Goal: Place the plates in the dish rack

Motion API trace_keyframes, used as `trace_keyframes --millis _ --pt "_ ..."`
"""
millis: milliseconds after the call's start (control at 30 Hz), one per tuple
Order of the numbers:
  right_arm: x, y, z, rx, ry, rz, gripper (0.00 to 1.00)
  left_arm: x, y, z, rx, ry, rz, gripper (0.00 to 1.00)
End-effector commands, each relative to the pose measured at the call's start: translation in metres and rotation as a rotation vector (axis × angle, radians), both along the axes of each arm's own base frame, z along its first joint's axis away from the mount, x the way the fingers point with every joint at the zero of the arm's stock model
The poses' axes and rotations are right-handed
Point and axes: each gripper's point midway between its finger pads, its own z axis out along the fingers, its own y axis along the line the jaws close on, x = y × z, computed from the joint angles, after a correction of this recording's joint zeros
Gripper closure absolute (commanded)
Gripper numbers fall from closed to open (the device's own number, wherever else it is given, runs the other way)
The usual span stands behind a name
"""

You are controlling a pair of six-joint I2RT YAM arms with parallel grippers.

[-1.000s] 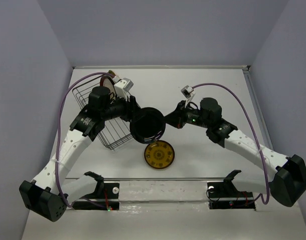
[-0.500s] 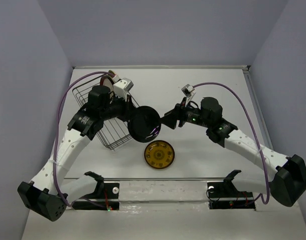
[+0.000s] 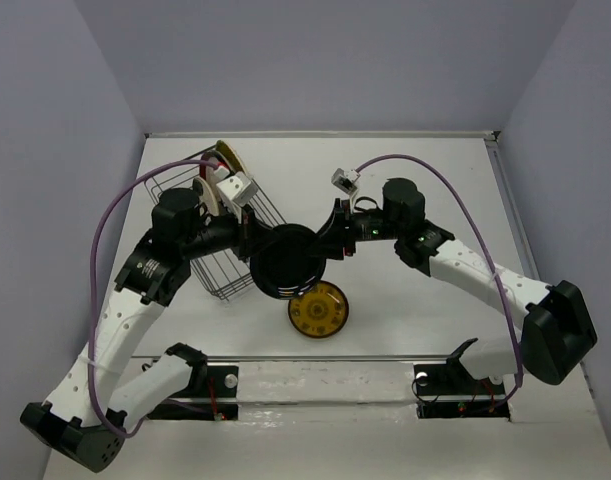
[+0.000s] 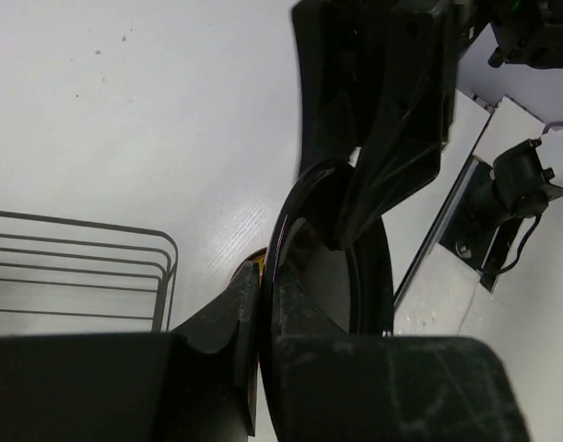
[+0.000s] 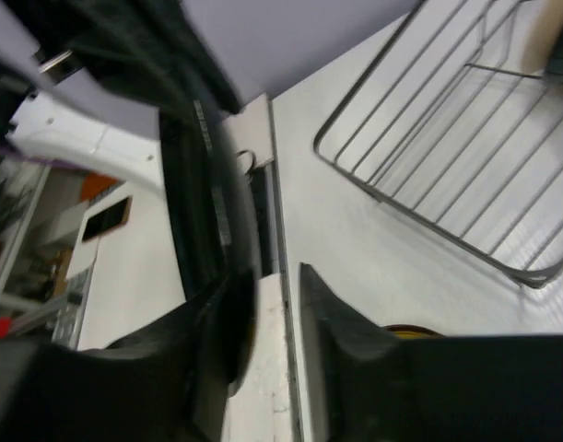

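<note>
A glossy black plate [image 3: 285, 262] is held face up above the table between both arms. My left gripper [image 3: 258, 243] is shut on its left rim; in the left wrist view the fingers [image 4: 240, 313] pinch the thin dark rim [image 4: 279, 244]. My right gripper [image 3: 327, 246] stands open at the plate's right edge, with only table showing in the gap between its tips [image 5: 276, 304] and the plate [image 5: 216, 193] beside its left finger. A yellow plate with dark pattern [image 3: 318, 310] lies flat below. The wire dish rack [image 3: 213, 270] sits at left, with plates [image 3: 223, 165] upright at its far end.
The rack's wires [image 5: 447, 138] fill the upper right of the right wrist view, and its corner [image 4: 78, 267] shows in the left wrist view. Grey walls close in the table on three sides. Two mounts [image 3: 200, 380] sit on the near rail.
The right gripper has opened and let go of the black plate. The left gripper has shut on its rim. Plate and both grippers shifted slightly toward the near left.
</note>
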Motion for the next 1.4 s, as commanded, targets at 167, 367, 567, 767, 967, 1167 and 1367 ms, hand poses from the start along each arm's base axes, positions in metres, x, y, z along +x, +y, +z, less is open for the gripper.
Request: trace_keyframes --millis 167,367,567,767,967,1167,1367 --pt "-0.019 0.017 0.071 0.146 -0.071 0.152 0.93 0.034 0.021 0.011 -0.017 -0.036 0.252 0.67" --pt "0.019 0.066 0.075 0.064 -0.041 -0.055 0.93 0.043 0.094 0.105 -0.191 -0.238 0.686 0.01" --pt "0.078 0.122 0.074 0.016 -0.02 -0.324 0.93 0.037 0.146 0.134 -0.242 -0.316 0.936 0.01" --pt "0.15 0.168 0.066 -0.075 -0.085 -0.731 0.93 0.01 0.166 0.141 -0.392 -0.397 0.974 0.01" --pt "0.194 0.185 0.04 -0.151 -0.184 -1.054 0.93 -0.003 0.175 0.139 -0.434 -0.443 0.987 0.01" --pt "0.204 0.196 0.037 -0.134 -0.343 -1.23 0.93 -0.003 0.17 0.136 -0.469 -0.459 0.965 0.01" --pt "0.207 0.201 0.027 -0.122 -0.417 -1.303 0.93 0.005 0.161 0.126 -0.447 -0.444 0.933 0.01"
